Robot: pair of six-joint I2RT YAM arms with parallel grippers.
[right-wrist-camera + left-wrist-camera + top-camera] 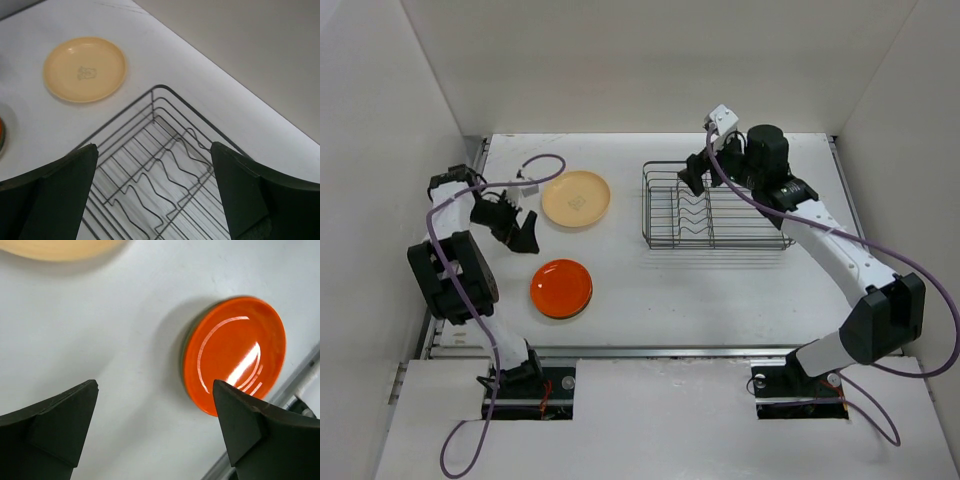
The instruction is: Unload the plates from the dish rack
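Left pincer (515, 228) is spread wide, holding nothing, above the surface (650, 290) at the left. The orange-red plate (561, 288) lies flat just near-right of it and the pale yellow plate (576, 198) far-right of it, both well apart from the dish rack (712, 245). A darker rim peeks from under the orange-red one in the left wrist view. Another plate beneath? Can't tell. Across to the rack: its long axis runs left to right, and no plate shows between its dividers. Right pincer (695, 178), wide and empty, hangs over the rack's far-left corner, so that's the nearer arm. The right arm hides the rack's far-right corner.
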